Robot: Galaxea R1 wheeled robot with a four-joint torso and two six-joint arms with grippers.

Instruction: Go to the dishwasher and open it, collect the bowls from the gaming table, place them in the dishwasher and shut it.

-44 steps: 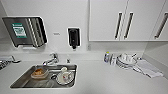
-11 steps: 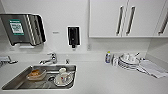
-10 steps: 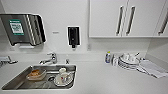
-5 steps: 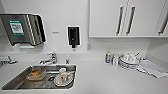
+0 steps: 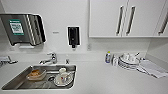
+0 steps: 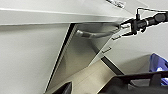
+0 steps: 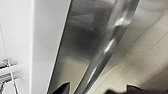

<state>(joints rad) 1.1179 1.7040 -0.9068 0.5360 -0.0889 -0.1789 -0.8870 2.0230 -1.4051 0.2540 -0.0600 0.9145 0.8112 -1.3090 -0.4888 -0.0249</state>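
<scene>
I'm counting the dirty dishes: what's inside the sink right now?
In the sink sit a clear container holding something brown and a white cup on a plate. What lies under the container and the plate is covered.

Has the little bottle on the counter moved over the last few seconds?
No. The bottle sits in the same spot beside the stack of plates, at the same distance from the fixed black wall dispenser.
</scene>
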